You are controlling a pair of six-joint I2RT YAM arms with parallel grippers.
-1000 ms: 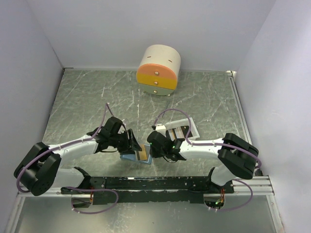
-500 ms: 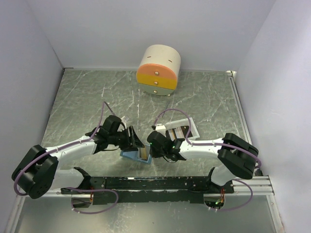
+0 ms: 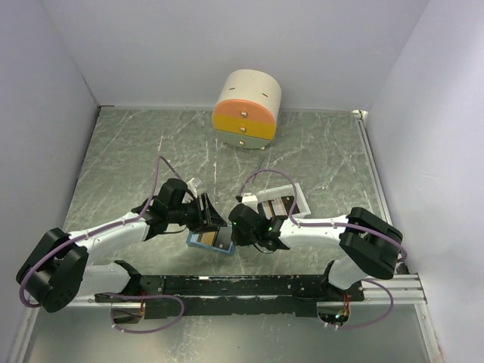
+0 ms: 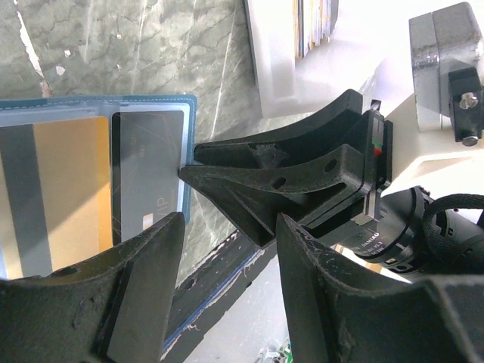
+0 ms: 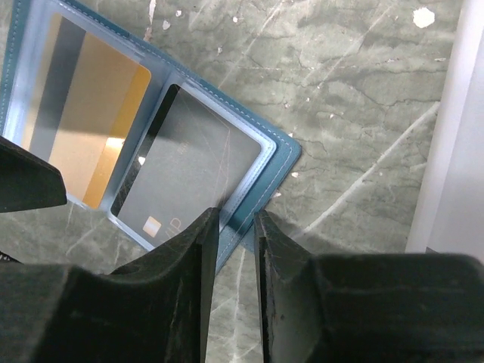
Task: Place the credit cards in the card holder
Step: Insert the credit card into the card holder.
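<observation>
Wallet lies open at near centre, betw. the arms; orange card and dark card are seen in its slots. L gripper is held spread over it, gripping nothing. R gripper is nearly pressed together at dark card's right edge – pinch or push can't be told. Card should be nudged flat, straight left, w/ wallet steadied by R

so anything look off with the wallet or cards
Nothing stands out. The card holder lies open and flat, with the orange card and the dark card each lying straight in its own pocket.
</observation>
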